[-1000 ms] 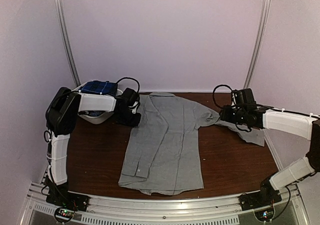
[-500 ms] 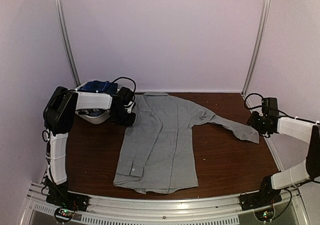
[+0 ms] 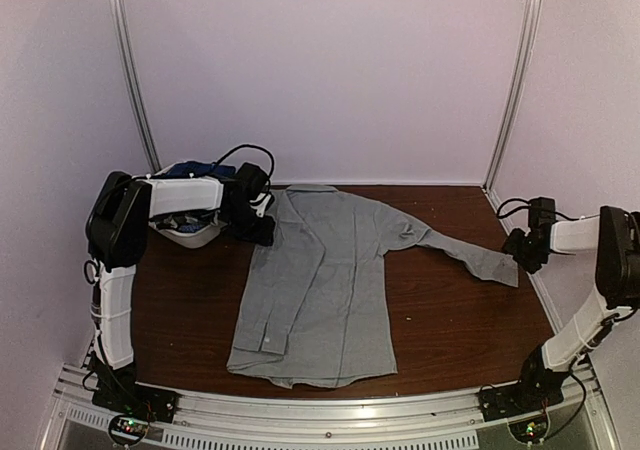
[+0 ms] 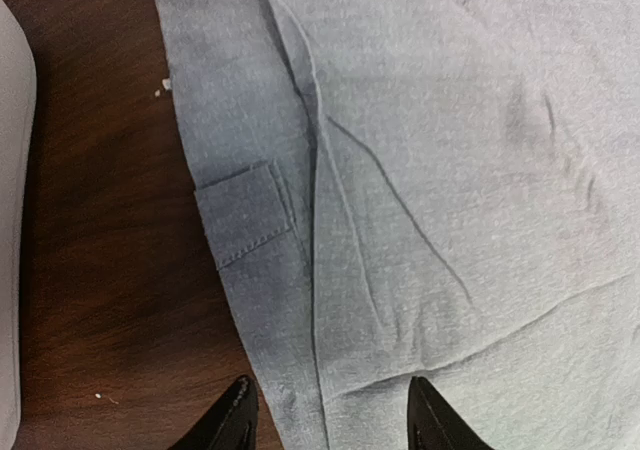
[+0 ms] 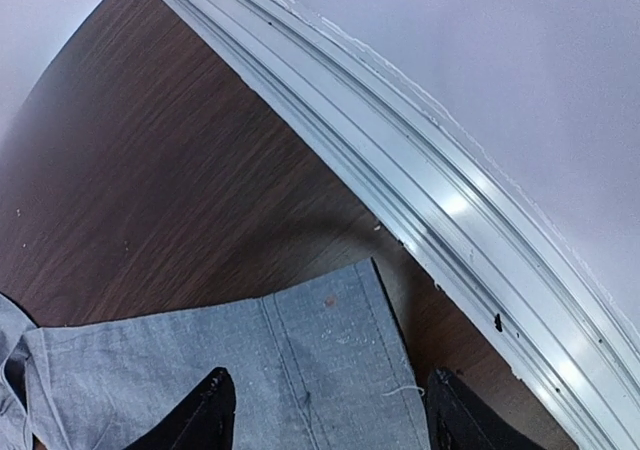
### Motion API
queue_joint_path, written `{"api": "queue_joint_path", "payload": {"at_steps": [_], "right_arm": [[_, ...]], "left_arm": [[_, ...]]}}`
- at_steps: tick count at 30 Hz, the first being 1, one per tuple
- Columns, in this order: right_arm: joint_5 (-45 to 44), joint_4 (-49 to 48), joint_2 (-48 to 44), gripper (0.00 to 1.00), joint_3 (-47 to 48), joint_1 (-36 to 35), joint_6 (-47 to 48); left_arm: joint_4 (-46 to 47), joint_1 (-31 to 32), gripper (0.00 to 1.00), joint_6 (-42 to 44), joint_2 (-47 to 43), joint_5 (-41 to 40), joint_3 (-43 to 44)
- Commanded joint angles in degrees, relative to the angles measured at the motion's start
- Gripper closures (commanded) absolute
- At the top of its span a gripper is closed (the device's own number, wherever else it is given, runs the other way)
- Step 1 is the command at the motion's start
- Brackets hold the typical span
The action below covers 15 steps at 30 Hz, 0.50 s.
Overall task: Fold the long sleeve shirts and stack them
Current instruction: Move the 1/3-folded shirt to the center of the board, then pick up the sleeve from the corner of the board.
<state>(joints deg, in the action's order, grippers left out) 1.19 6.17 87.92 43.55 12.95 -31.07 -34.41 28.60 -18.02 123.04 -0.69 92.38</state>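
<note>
A plain grey long sleeve shirt (image 3: pixel 320 280) lies spread flat on the brown table (image 3: pixel 180 300), its right sleeve stretched out to the right. In the top view my left gripper (image 3: pixel 262 226) hovers at the shirt's far left shoulder. The left wrist view shows the left gripper (image 4: pixel 330 425) open, its black fingertips (image 4: pixel 236 420) straddling the folded side edge of the grey cloth (image 4: pixel 450 170). My right gripper (image 3: pixel 522 251) is at the sleeve's cuff (image 3: pixel 500 267). It stands open (image 5: pixel 330 415) over the flat cuff (image 5: pixel 320 350), gripping nothing. A dark blue plaid shirt (image 3: pixel 192 171) sits in the basket.
A white oval basket (image 3: pixel 192 234) stands at the back left beside the left arm; its rim (image 4: pixel 8 270) shows in the left wrist view. An aluminium rail (image 5: pixel 450 200) borders the table just beyond the cuff. Pale walls enclose the table.
The right arm moved to the right, came lower at the sleeve's cuff and opened its gripper wider. The shirt slid slightly left. The left gripper opened and let go of the shoulder.
</note>
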Motion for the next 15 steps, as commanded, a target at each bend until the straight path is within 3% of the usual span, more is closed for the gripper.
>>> {"api": "queue_joint_path", "payload": {"at_steps": [1,15], "right_arm": [[-0.4,-1.0,4.1,0.34,3.8,0.8,1.5],[-0.6,-2.7,10.6,0.38,2.9,0.8,1.3]], "left_arm": [[0.4,-0.4,0.47,0.7,-3.3,2.8,3.6],[2.7,-0.3,0.46,-0.2,-8.6,7.3,2.8]]}}
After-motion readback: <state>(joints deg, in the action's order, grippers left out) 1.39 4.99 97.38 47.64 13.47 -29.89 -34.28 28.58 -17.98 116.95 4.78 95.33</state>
